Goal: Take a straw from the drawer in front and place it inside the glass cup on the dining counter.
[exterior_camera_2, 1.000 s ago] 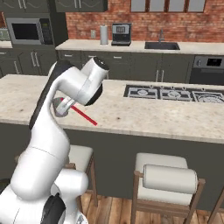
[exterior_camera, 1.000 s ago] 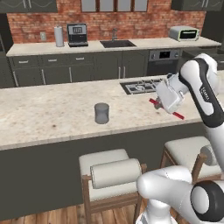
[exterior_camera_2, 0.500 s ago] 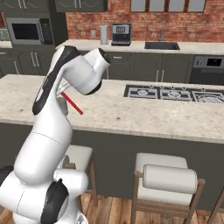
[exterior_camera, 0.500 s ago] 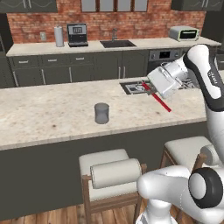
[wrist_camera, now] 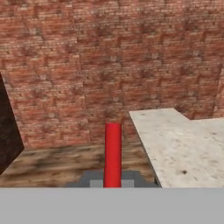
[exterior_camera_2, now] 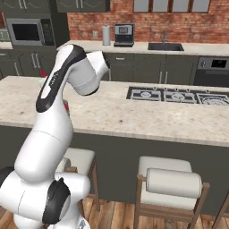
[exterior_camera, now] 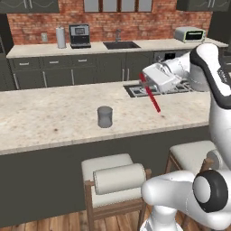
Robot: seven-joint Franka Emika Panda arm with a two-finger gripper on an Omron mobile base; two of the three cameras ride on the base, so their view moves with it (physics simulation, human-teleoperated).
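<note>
Thin red straw (exterior_camera: 150, 94) is clamped in the two-finger gripper (exterior_camera: 143, 79), jaws closed on its upper end, slanting down above the long beige speckled stone dining counter (exterior_camera: 54, 118) without touching it. Small grey translucent glass cup (exterior_camera: 104, 117) stands upright on that counter, well apart to the gripper's left. Cushioned wooden stools (exterior_camera: 115, 180) line the near side. Red brick wall (exterior_camera: 67, 18) backs the far counter with sink (exterior_camera: 121, 44) and toaster oven (exterior_camera: 190, 34).
</note>
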